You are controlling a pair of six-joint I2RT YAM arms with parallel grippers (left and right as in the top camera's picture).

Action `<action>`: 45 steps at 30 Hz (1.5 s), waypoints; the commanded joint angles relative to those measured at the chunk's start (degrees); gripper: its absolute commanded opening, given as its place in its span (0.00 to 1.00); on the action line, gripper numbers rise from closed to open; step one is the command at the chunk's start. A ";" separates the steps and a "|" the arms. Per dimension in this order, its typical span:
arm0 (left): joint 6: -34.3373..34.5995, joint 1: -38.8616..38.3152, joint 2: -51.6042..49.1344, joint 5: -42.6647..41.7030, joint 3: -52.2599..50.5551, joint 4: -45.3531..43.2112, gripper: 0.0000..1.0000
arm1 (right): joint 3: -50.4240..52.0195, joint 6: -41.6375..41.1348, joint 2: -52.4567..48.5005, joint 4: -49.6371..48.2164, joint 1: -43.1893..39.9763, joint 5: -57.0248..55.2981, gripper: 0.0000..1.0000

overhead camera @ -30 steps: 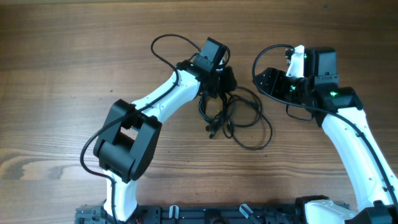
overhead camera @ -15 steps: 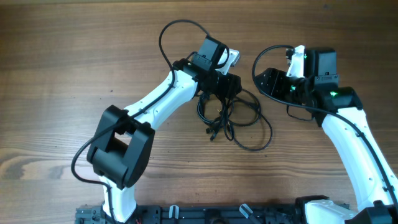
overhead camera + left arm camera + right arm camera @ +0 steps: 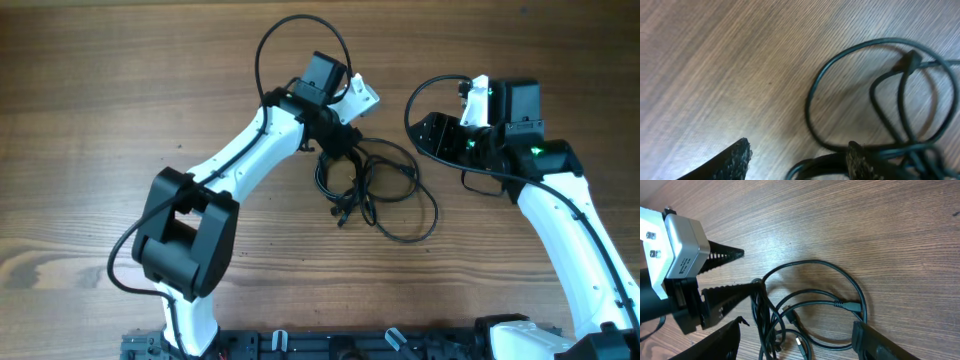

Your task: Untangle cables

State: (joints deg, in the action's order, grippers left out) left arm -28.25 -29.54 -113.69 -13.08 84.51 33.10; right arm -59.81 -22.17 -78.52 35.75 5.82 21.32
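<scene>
**Overhead view.** 2 arms work over a wooden table (image 3: 120, 120). The left gripper (image 3: 347, 138) has its jaws apart and clamps nothing. The cables (image 3: 352, 195), a loose tangle of black loops, lie under and just beyond its fingertips.

**Left wrist view.** The left gripper (image 3: 799, 154) shows 2 textured fingertips (image 3: 739, 156) spread wide. A strand of the cables (image 3: 808, 102) crosses the gap between them, and 1 large loop lies ahead.

**Right wrist view.** The right gripper (image 3: 797, 326) is likewise spread and holds nothing. The cables (image 3: 810, 261) rest on the table just ahead of its fingers. The left gripper (image 3: 751, 269) faces it across the tangle, with 1 fingertip at the bundle's edge. A small plug (image 3: 847, 305) lies inside the outer loop.
</scene>
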 commanded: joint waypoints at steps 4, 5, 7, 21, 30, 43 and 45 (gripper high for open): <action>-6.25 0.42 -0.09 -6.64 0.61 0.70 0.65 | -1.20 1.18 0.83 -0.13 -0.07 -1.55 0.75; -6.25 0.39 -0.11 -10.78 0.61 0.94 0.66 | -1.20 1.14 0.83 -0.13 -0.07 -2.08 0.76; -6.25 -0.13 -0.50 -14.43 0.59 2.01 0.66 | -1.20 1.16 0.79 -0.15 -0.07 -2.08 0.76; -5.84 -0.96 -6.19 -11.54 0.44 2.21 0.67 | -1.20 1.09 0.15 0.15 -0.07 -2.03 0.76; 1.57 -3.10 -8.81 -11.50 0.44 -14.58 0.51 | -1.20 1.18 0.09 0.31 -0.07 -2.03 0.77; 28.98 -0.26 -0.22 -11.50 0.46 -33.40 0.04 | -1.20 1.20 0.09 -0.07 -0.07 -2.05 0.77; 31.45 -0.17 0.20 -10.82 0.46 -29.29 0.04 | -1.20 1.16 0.09 -0.11 -0.07 -2.05 0.77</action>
State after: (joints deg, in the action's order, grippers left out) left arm -1.30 -30.30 -117.40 -23.92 84.60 0.49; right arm -59.81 -22.15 -78.52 35.92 5.82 20.27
